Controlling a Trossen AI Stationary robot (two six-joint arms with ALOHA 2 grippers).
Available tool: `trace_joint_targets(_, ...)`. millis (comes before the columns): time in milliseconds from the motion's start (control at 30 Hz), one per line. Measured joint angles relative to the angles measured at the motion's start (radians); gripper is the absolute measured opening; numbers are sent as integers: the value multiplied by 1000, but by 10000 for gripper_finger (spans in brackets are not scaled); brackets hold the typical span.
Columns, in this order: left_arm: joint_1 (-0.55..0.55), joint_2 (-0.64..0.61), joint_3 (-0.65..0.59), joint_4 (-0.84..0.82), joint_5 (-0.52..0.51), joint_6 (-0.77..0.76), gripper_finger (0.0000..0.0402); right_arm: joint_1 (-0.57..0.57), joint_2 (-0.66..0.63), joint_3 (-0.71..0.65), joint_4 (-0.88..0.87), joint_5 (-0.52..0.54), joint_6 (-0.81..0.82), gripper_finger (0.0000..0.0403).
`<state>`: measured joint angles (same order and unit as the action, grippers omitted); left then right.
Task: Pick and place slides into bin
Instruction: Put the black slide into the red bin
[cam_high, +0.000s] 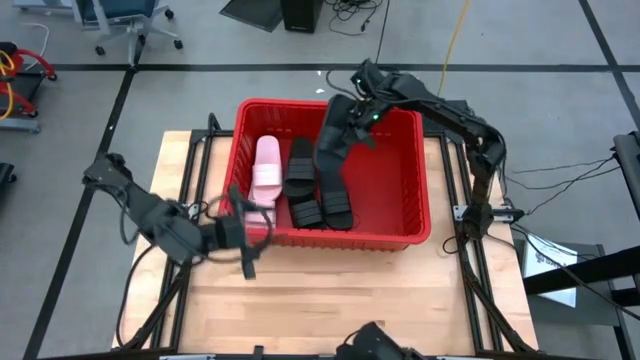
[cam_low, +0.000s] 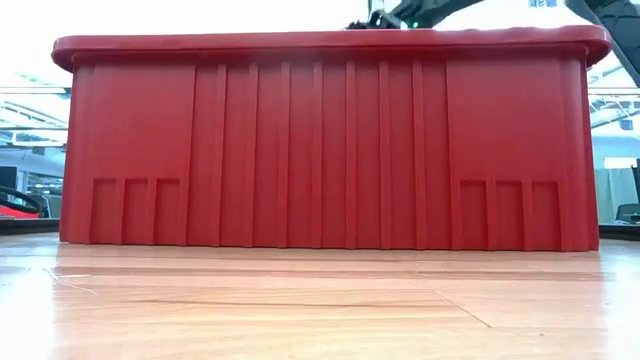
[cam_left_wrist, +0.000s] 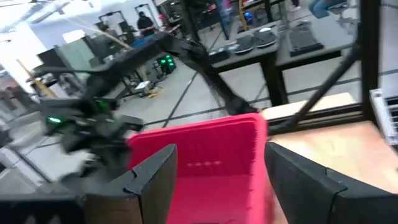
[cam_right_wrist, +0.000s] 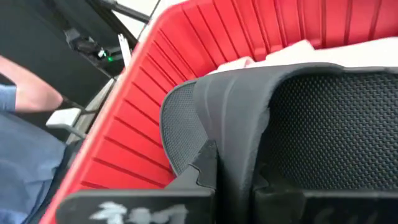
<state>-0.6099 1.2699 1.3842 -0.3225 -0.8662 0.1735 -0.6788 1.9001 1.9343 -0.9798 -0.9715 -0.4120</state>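
The red bin (cam_high: 415, 190) stands mid-table and fills the low view (cam_low: 320, 140). In it lie one pink slide (cam_high: 267, 165) and three black slides (cam_high: 300, 190). My right gripper (cam_high: 352, 122) is over the bin's far wall, shut on another black slide (cam_high: 330, 160) that slants down into the bin. My left gripper (cam_high: 245, 232) is open and empty outside the bin's near left corner. In the left wrist view its fingers (cam_left_wrist: 152, 180) stand apart with the bin's corner (cam_left_wrist: 211, 162) beyond them. My right gripper pinches the black slide by its wide strap (cam_right_wrist: 239, 143) between its two fingers, which come from above and the far side. The slide hangs tilted below the gripper, inside the bin. Whether its lower end (cam_high: 328, 188) rests on the slides beneath it, I cannot tell.
The bin's thick rim (cam_high: 320, 105) stands high above the wooden table top (cam_high: 330, 300). Bare wood lies between the bin and the table's near edge. Dark frame bars (cam_high: 470, 250) run along both sides of the table. People and benches show in the room beyond.
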Motion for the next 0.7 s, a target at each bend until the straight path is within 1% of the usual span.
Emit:
trace_joint_targets(200,88,-127,1,-73,0,-15,248,2,57,0,-5,3,-61,4)
trace_joint_targets(333,142,-181,1,-105,1,-15,248,4,94,-1,-6,6,-89,4)
trace_joint_targets(467,186,-209,1,-128,1,-9,248,8,115,-1,-9,8,-110,4)
trace_joint_targets(567,221,-213,1,-137,10,2,248,16,136,-1,-35,48,-139,4)
trace_joint_targets(700,259,-210,1,-160,54,0,248,33,170,-2,-70,89,-173,4)
